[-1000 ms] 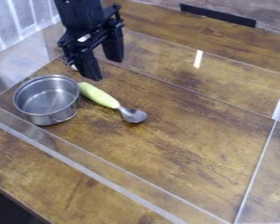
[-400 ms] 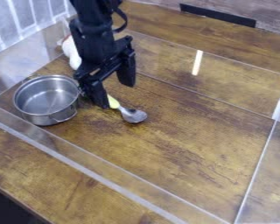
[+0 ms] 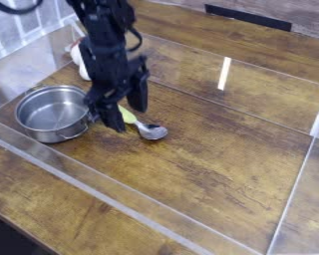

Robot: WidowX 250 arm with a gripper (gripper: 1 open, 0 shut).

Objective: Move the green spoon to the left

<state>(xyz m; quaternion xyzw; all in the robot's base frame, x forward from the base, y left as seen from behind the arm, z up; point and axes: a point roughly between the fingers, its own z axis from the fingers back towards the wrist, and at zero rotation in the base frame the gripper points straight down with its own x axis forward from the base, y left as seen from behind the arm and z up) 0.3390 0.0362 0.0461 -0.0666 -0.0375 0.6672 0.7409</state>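
Green spoon (image 3: pixel 140 125), yellow-green handle, shiny silver scoop, flat on wooden table (image 3: pixel 215 169)

Dark wooden table (image 3: pixel 215 169), steel bowl (image 3: pixel 52 112), green spoon (image 3: pixel 140 125), white mushroom-like object (image 3: pixel 80 58) partly hidden

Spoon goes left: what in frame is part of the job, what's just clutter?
In the job:
- green spoon, lying on the table beside the bowl
- tool, down over the spoon's handle

Just lying about:
- steel bowl
- white and reddish object behind the arm, mostly hidden
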